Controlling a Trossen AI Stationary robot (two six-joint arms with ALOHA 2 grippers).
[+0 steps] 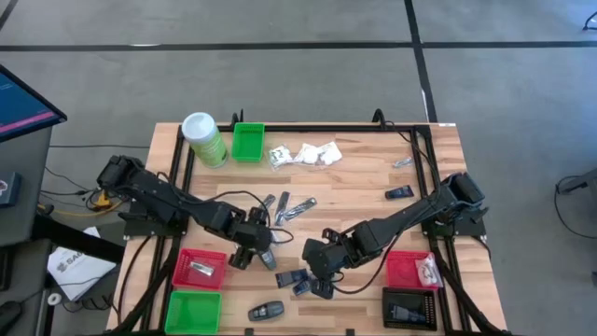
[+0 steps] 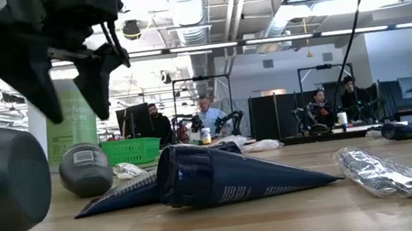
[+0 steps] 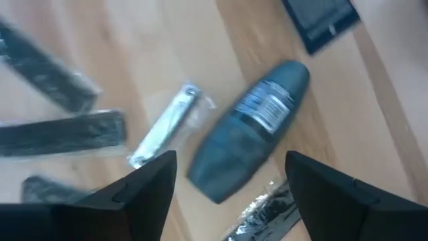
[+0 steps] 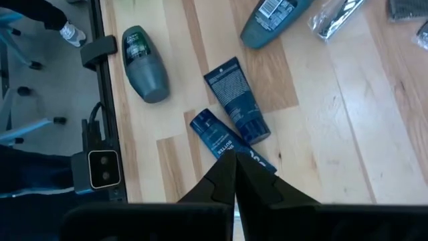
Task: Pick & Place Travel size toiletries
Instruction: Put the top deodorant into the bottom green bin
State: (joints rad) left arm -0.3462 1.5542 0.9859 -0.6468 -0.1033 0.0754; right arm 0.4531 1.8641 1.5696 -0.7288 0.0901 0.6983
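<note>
Five bins on the counter [image 1: 373,177], count them off: back green bin [image 1: 247,142], front green bin [image 1: 193,311], left red bin [image 1: 182,261], right red bin [image 1: 399,266], and a single black bin [image 1: 387,308]. One green canister [image 1: 203,138], just the one. Roll-ons, two: grey roll-on [image 4: 146,63] and bluer roll-on [image 4: 271,17]. Blue tubes, four: long tube [image 4: 237,100] and short tube [image 4: 217,137], one out to the right, one in the black bin. White sachets [image 1: 308,154], at least three, heaped too tightly for an exact count. Slim packets [image 1: 284,205] mid-counter, three or four, overlapping. Out to the right, one silver packet [image 1: 403,162] and one dark blue tube.
</note>
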